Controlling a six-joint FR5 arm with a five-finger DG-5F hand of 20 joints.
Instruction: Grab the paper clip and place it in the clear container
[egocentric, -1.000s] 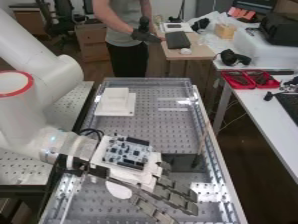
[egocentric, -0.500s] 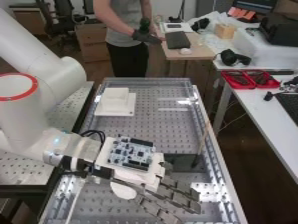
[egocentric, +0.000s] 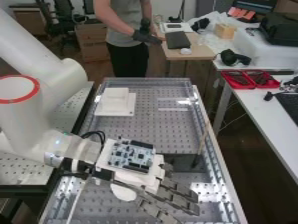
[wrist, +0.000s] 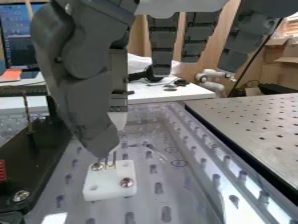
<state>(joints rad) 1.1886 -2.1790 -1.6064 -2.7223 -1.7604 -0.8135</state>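
So the robot hand (egocentric: 176, 199) is open, fingers pretty much straight, and I don't see it gripping anything. Thumb (wrist: 83, 100) points down, and what I take for the paper clip (wrist: 114, 159) is right under its tip, standing upright on a small white block (wrist: 110, 189). Can't tell if tip and wire touch. Long axis is roughly vertical, so imo the coming pinch has to close from the sides, thumb against fingers; pressing straight down could knock it over. Only one arm here, so no question of which is nearer. Can't pick out the clear container for sure. The block is on a hole-patterned bench (egocentric: 146, 132), with a stepped white piece (egocentric: 115, 102) farther along and a dark box (wrist: 33, 150) beside the block. Past that, a white table (egocentric: 269, 117) with red trays (egocentric: 249, 79), and a monitor (wrist: 20, 47).
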